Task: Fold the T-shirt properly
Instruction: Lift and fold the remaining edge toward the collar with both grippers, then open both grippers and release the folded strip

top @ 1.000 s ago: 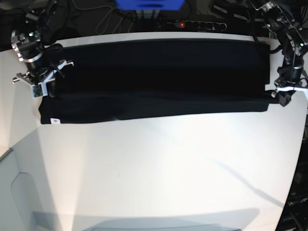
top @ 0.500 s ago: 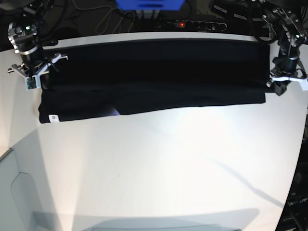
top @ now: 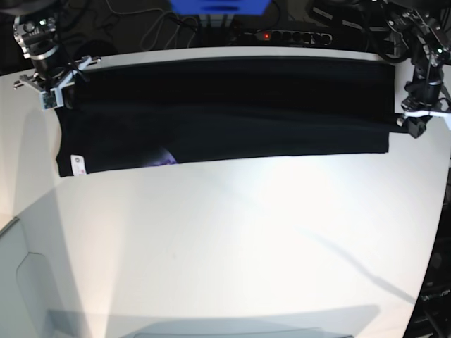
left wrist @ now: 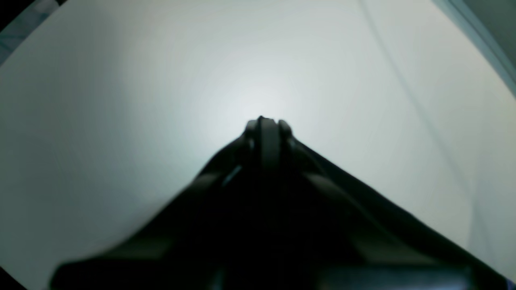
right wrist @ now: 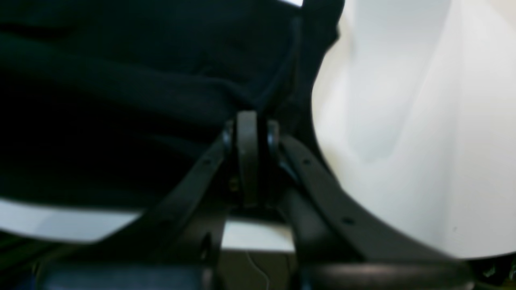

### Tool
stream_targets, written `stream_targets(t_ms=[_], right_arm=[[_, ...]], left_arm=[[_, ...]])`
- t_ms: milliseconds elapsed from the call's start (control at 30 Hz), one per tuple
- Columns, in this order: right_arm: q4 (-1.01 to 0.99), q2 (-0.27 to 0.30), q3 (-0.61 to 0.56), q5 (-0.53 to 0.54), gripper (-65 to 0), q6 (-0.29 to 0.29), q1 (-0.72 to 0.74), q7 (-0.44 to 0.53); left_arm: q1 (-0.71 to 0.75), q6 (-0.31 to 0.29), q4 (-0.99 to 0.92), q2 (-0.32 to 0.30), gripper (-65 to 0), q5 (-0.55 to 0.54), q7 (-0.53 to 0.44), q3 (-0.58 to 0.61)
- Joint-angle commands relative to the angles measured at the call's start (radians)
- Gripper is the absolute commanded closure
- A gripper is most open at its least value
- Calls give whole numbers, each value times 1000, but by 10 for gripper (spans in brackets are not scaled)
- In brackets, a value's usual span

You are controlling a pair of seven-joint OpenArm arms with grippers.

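The black T-shirt lies as a long band across the far part of the white table. Its white tag and a bit of purple print show along the near edge at the left. My right gripper is at the shirt's far left corner. In the right wrist view it is shut on a fold of the black cloth. My left gripper stands at the shirt's right edge. Its shut tips point over bare table, with a dark strip pinched between them.
Behind the table's far edge lie a power strip with a red light, cables and a blue object. A grey panel sits at the near left. The table's edge curves in along the right side.
Both grippers have moved toward the far edge, drawing the shirt's upper layer with them. The near edge has pulled back, and the tag and purple print now lie more exposed.
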Motion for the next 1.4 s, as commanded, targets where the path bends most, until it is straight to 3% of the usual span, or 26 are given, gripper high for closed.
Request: stream_targets(t_ms=[0,1033,1367], right_arm=[[16,9,4,6,0,13,-6,28],[-6,10,3,-1,0,13,-23,25],[-53,17,3,-1,0,13,-23,25]], left_arm=[[-14,4,-2,-16,0,2,-25,-7],[104,4,-37,22,0,-3,-22,-9],[103,4,-137,22,0,-4,-24,-4]])
